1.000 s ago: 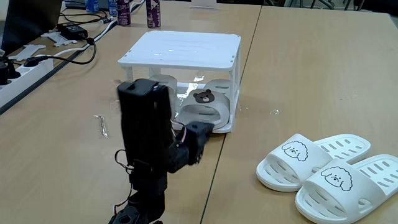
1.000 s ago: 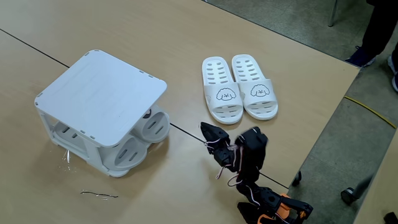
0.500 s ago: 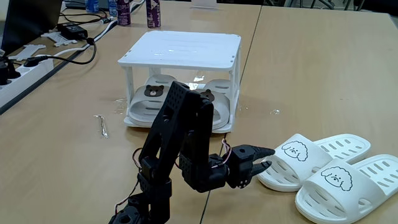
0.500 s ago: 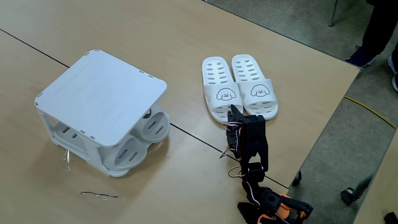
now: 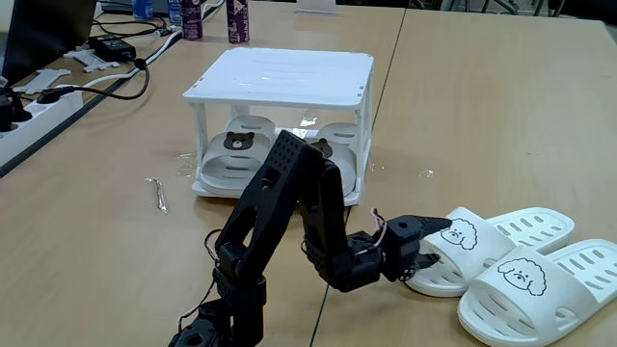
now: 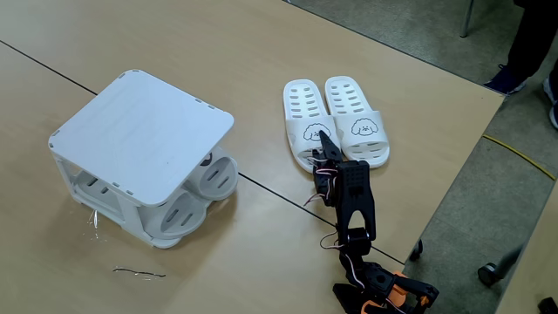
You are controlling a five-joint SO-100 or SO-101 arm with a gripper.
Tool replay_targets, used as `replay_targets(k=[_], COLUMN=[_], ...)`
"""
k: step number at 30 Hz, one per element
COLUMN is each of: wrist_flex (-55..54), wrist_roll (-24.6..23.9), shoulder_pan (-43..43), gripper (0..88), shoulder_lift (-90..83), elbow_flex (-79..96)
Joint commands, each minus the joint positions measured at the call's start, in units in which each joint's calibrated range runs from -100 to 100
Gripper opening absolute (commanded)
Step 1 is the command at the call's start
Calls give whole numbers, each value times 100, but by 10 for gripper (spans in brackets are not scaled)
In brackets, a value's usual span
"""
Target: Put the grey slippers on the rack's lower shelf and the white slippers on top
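Observation:
The white rack (image 5: 280, 72) (image 6: 139, 131) stands at the back of the table. Both grey slippers (image 5: 241, 145) (image 6: 214, 179) with bear badges lie side by side on its lower shelf (image 5: 207, 188). The white slippers (image 5: 525, 280) (image 6: 349, 100) with puppy faces lie together on the table, to the right of the rack in both fixed views. My black gripper (image 5: 439, 243) (image 6: 321, 144) is stretched low to the toe end of the slipper nearer the rack. It is open, with one finger over the strap by the puppy face and the other lower, at the toe edge.
A thin bent wire (image 5: 157, 193) (image 6: 139, 273) lies on the table left of the rack. A power strip and cables (image 5: 39, 101) run along the left side, with bottles (image 5: 236, 19) behind. The table edge (image 6: 453, 201) is close to the arm's base, and a person's leg (image 6: 532, 44) stands beyond it.
The arm has swung away from the rack's front and reached right and down, and the gripper has gone from mid-air to the toe of the nearer white slipper.

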Motion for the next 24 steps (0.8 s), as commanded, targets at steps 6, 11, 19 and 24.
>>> replay_targets(k=[6, 11, 19, 24], wrist_flex=[857, 1297, 2082, 3687], wrist_roll=[42, 42, 42, 42], shoulder_pan=[83, 91, 83, 99], gripper=[280, 226, 7, 7], shoulder_lift=[854, 1266, 332, -1552], elbow_flex=[-2518, -3493, -3727, -3727])
